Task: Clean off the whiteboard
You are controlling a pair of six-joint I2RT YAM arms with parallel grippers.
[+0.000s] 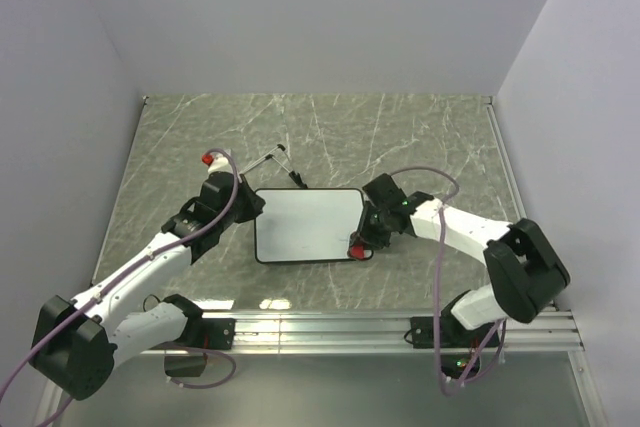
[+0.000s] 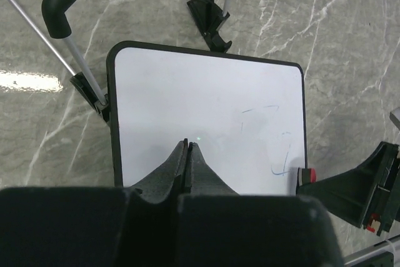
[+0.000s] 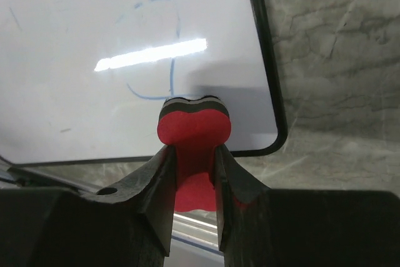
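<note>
On the desk point(image 1: 400, 137), right jaws pinch the eraser point(image 3: 194, 130), left jaws are pressed together, so rubbing could slide the whiteboard point(image 1: 305, 225).

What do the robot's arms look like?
The left arm and right arm are white tubes with chunky black joints. A thin purple cable loops along each. The left gripper and right gripper are black, with two pointed fingers.

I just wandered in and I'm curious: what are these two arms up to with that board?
They are erasing a whiteboard lying flat on the table. The right gripper clamps a small red eraser at the board's near right corner, beside faint blue marks not yet wiped. The left gripper is shut and empty, its tips over the board's left edge.
</note>
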